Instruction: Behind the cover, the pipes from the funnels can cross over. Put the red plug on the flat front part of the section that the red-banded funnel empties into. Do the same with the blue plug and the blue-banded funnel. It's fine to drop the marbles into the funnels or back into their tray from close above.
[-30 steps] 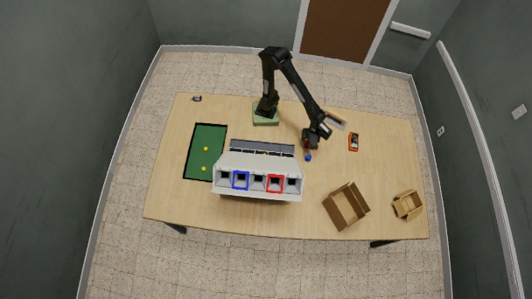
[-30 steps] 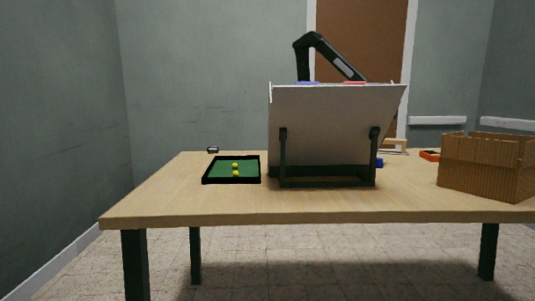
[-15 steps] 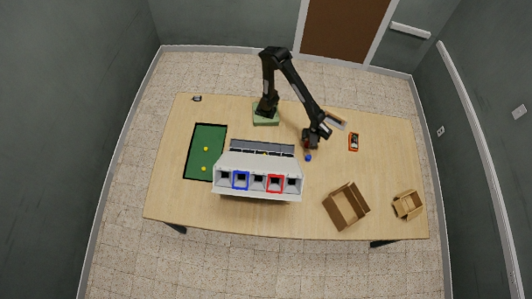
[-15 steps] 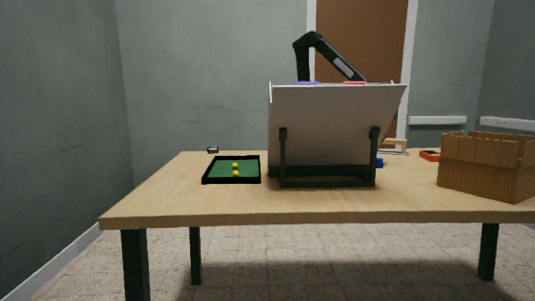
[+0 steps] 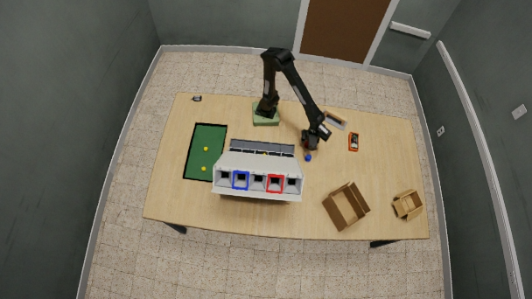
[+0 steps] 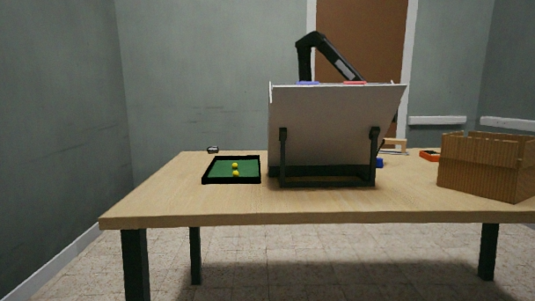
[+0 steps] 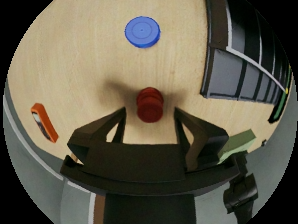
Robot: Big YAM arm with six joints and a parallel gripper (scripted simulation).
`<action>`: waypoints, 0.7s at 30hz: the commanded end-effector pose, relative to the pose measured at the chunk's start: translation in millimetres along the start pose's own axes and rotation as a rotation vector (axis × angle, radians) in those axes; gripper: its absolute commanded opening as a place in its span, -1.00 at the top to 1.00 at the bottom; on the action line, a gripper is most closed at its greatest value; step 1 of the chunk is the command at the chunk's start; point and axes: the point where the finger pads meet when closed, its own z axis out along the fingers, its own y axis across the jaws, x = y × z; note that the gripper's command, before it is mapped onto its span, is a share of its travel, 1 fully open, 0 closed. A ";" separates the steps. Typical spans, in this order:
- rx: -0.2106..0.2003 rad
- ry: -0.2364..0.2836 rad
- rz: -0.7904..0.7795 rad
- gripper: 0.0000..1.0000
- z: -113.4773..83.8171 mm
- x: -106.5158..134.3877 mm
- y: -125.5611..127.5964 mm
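1. The black two-fingered gripper [image 5: 310,141] [image 7: 150,111] hangs over the table, fingers parted and nothing gripped, with the red knobbed plug [image 7: 150,106] framed between its tips on the wood, and here comes the pick-up, by the look of it!

2. Just beyond sits the flat round blue plug [image 5: 308,157] [image 6: 379,163] [image 7: 142,31], near its red partner and waiting its turn.

3. Farther out stands the pale funnel housing with its sloping cover [image 5: 258,162] [image 6: 330,125], and along its foot runs the grey sectioned trough [image 5: 262,144] [image 7: 225,75]; neither plug is on it. A yellow marble [image 5: 264,154] shows at about the middle section, while two more lie in the green-lined black-rimmed tray [image 5: 206,131] [image 6: 230,180].

4. The next move likely calls for centring, lowering and closing on the red plug, then carrying it to the section fed by the red-banded funnel [image 5: 275,184] [image 6: 355,82]. Which section that is, nobody can tell from these views; the pipes are hidden, so the choice ought to rest on a marble test.

5. The wrist view gives the plug and both fingertips clearly; the top view buries them under the arm. Only from the top do the funnel mouths show, while the exterior view offers the housing's back and hides the trough.
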 end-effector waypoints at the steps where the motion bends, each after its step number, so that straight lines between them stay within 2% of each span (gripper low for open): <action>1: -0.002 0.000 -0.006 -0.27 11.5 4.0 3.2; 13: -0.002 0.000 -0.006 -0.27 22.0 4.2 3.0; 21: -0.011 -0.006 -0.006 -0.27 19.0 3.2 4.3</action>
